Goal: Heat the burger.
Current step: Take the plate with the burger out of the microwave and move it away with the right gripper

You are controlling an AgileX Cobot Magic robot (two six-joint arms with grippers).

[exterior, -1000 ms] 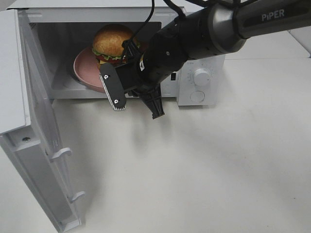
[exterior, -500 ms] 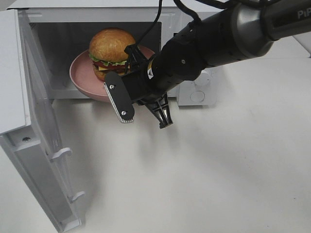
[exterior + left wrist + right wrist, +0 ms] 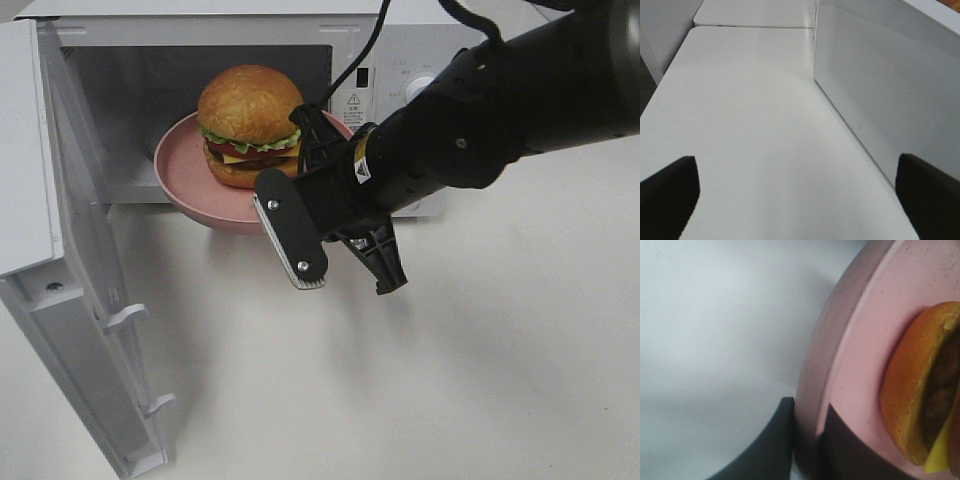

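Note:
The burger [image 3: 250,115], with a golden-brown bun, lettuce, cheese and a dark patty, sits on a round pink plate [image 3: 185,165]. The plate hangs half out of the open white microwave [image 3: 200,10], above the table. My right gripper [image 3: 312,165] is shut on the plate's right rim. In the right wrist view its jaws [image 3: 807,450] pinch the plate's rim [image 3: 855,340] next to the burger [image 3: 920,400]. My left gripper [image 3: 800,200] is open and empty over the white table; it does not show in the high view.
The microwave door [image 3: 80,300] stands swung open at the left, reaching to the table's front. The control panel [image 3: 400,85] is partly hidden by my right arm. The left wrist view shows the door's dotted panel [image 3: 880,90] beside bare table [image 3: 750,125].
My right gripper has drawn the plate and burger out of the microwave cavity, toward the front and right. The door has not moved.

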